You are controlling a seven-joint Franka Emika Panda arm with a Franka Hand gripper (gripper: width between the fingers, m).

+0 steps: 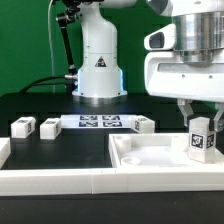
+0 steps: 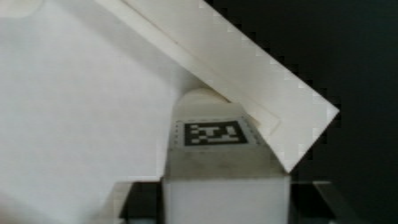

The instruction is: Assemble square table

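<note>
The white square tabletop (image 1: 140,158) lies at the exterior view's right, its raised rim facing up. My gripper (image 1: 200,126) is shut on a short white tagged leg (image 1: 201,141) and holds it upright over the tabletop's near right corner. In the wrist view the leg (image 2: 217,150) points into the corner of the tabletop (image 2: 89,100), where the rim (image 2: 258,75) meets. The dark fingers (image 2: 146,200) press on both sides of the leg. I cannot tell whether the leg touches the tabletop. Three more legs lie on the black table: two (image 1: 22,127) (image 1: 48,127) at the left, one (image 1: 145,124) mid-back.
The marker board (image 1: 100,122) lies flat in front of the robot base (image 1: 98,62). A long white border wall (image 1: 55,182) runs along the front edge of the black table.
</note>
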